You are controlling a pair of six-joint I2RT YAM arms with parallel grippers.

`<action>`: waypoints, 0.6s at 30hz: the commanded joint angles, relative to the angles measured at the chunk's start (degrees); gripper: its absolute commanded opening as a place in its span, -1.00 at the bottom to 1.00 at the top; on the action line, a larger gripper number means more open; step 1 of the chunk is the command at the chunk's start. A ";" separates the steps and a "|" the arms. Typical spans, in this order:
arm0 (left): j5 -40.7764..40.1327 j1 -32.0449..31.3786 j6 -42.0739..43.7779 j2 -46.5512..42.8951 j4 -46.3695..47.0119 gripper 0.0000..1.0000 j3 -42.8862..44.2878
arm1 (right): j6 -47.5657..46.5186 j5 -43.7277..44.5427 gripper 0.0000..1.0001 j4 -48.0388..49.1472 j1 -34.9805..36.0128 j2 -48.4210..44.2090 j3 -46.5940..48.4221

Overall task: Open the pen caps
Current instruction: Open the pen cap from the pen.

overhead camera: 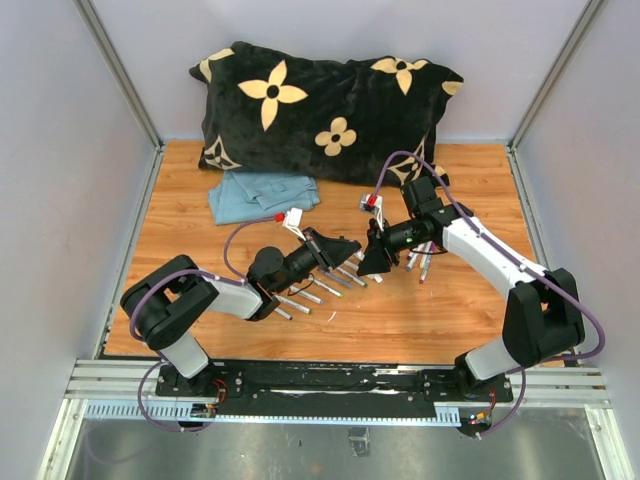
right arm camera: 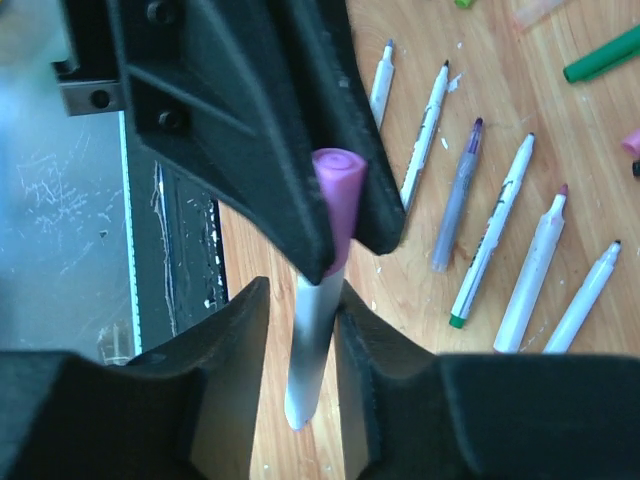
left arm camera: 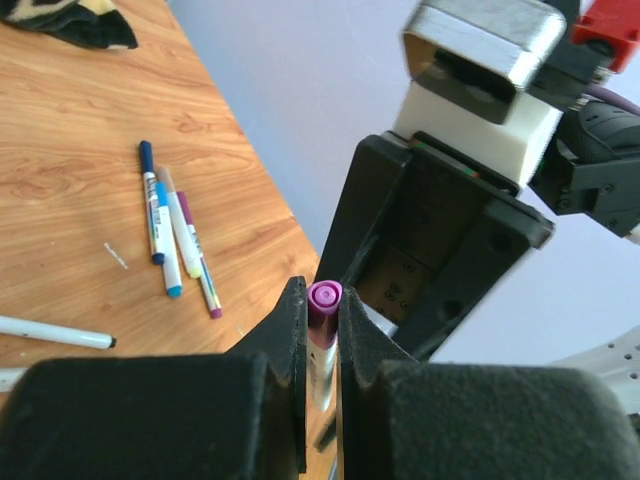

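The table (overhead camera: 440, 310) is grained wood with a low sheen. The pillow (overhead camera: 300, 130) looks like plush, velvety cloth, the blue cloth (overhead camera: 255, 195) thin and matt. The purple cap (right arm camera: 338, 185) is smooth, slightly glossy plastic, and the left gripper (left arm camera: 322, 318) matt black plastic.

The left arm (overhead camera: 215, 293) lies low and reaches forward and inward. The right arm (overhead camera: 480, 245) arches in from the opposite side, wrist bent down. The two meet tip to tip. The left gripper (left arm camera: 322, 305) has its fingers (left arm camera: 288, 345) pressed shut on a purple pen cap (right arm camera: 338, 185). The right gripper (right arm camera: 302, 300) holds its fingers (right arm camera: 240, 340) slightly parted, directly opposite the left fingers.
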 commanded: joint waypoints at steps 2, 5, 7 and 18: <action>-0.88 0.60 -0.59 -0.25 3.57 -0.99 0.00 | 0.78 0.88 -0.58 0.39 1.51 0.66 0.48; -3.27 2.59 -2.02 -1.62 4.14 -0.99 -1.75 | 0.06 0.56 -0.97 -0.05 1.45 0.66 0.37; -4.55 4.85 -3.13 -3.02 4.60 -1.00 -3.11 | -0.69 -0.15 -0.99 -0.26 1.45 1.21 0.17; -6.60 19.97 -1.83 -11.24 -6.17 -0.99 -1.93 | -1.69 -0.32 -0.99 -1.47 2.33 5.02 0.25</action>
